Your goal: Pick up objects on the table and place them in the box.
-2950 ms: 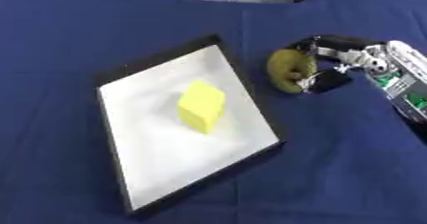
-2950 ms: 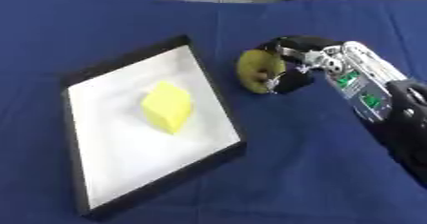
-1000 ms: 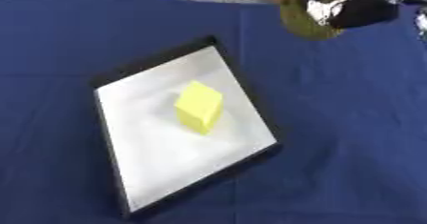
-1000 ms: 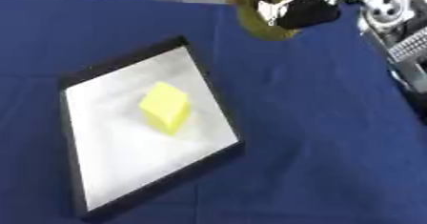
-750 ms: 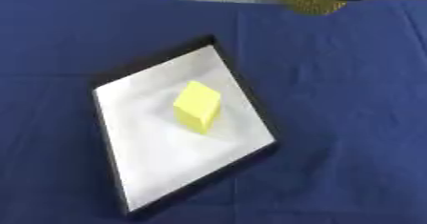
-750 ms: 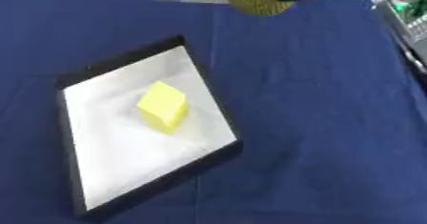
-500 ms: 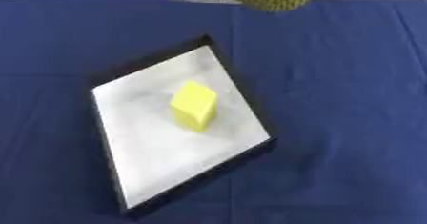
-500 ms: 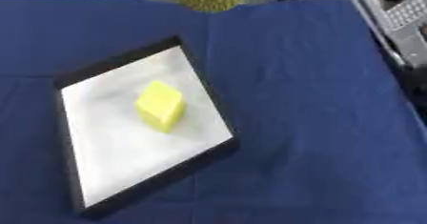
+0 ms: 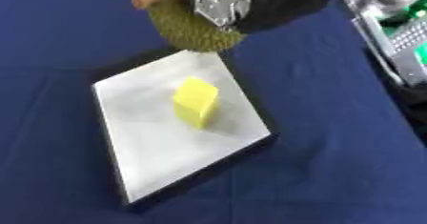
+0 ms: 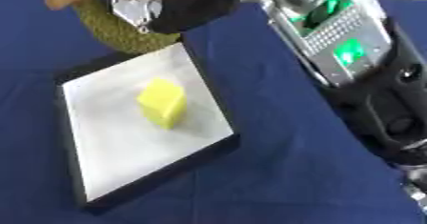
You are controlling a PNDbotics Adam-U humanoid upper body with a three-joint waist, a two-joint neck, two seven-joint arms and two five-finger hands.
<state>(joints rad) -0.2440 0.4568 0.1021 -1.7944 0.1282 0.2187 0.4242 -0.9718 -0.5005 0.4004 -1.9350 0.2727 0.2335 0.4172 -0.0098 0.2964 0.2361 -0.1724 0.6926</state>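
Note:
My right hand (image 9: pixel 250 4) is shut on a bumpy olive-green fruit (image 9: pixel 188 27) with a tan stem end. It holds the fruit in the air above the far corner of the box (image 9: pixel 142 170), a shallow black-rimmed tray with a white floor. A yellow block (image 9: pixel 196 102) lies in the middle of the tray. My right forearm (image 10: pixel 333 32) with green lights comes in from the upper right. The left hand shows in neither view.
A blue cloth (image 9: pixel 333 170) covers the whole table. The tray lies askew, one corner toward the far side.
My right hand has lifted the green fruit off the cloth and carried it left, to above the tray's far corner. The camera has shifted too.

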